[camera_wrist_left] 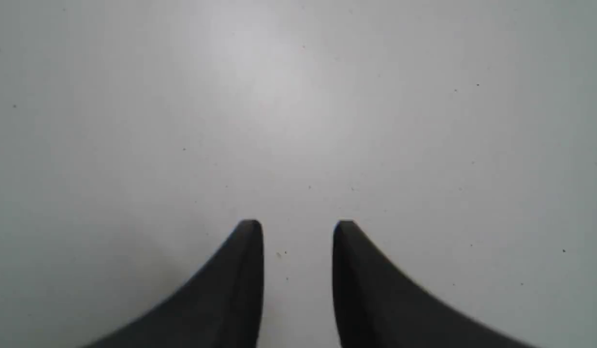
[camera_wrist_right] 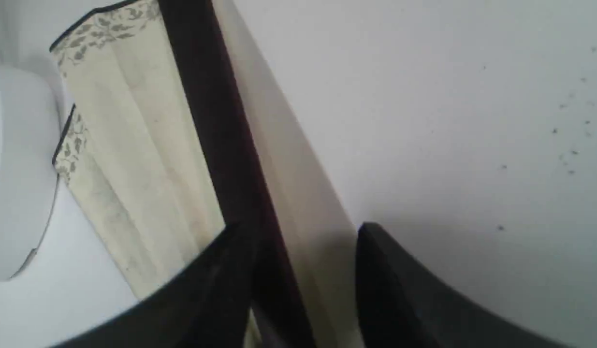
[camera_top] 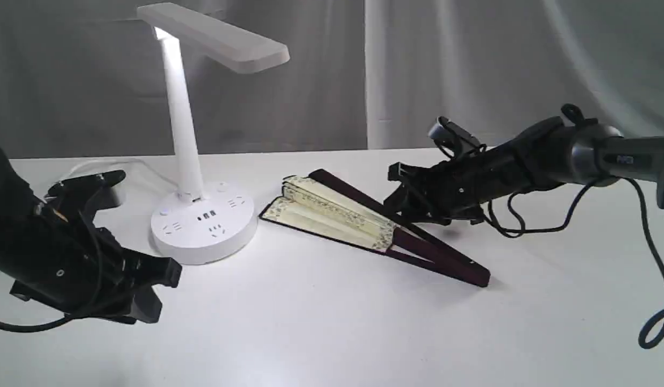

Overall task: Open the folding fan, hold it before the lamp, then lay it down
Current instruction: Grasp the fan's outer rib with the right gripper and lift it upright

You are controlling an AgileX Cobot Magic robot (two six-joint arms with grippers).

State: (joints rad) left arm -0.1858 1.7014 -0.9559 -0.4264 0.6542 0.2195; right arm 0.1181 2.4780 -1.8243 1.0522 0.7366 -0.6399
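The folding fan (camera_top: 332, 215) lies on the white table, spread only a little, its cream pleats towards the lamp (camera_top: 184, 134) and its maroon guards meeting at the pivot on the right. My right gripper (camera_top: 404, 201) is low over the fan's far guard. In the right wrist view the right gripper (camera_wrist_right: 303, 232) is open, with that maroon guard (camera_wrist_right: 206, 96) running between its fingers against one of them; the fan's paper (camera_wrist_right: 134, 145) and the lamp base (camera_wrist_right: 13, 169) lie beyond. My left gripper (camera_top: 154, 285) hovers in front of the lamp base, and the left gripper (camera_wrist_left: 298, 227) is open over bare table.
The lamp's round base (camera_top: 202, 226) stands just left of the fan's paper edge, and its white cord (camera_top: 95, 164) trails off to the back left. A black cable (camera_top: 525, 226) loops off the right arm onto the table. A grey curtain hangs behind.
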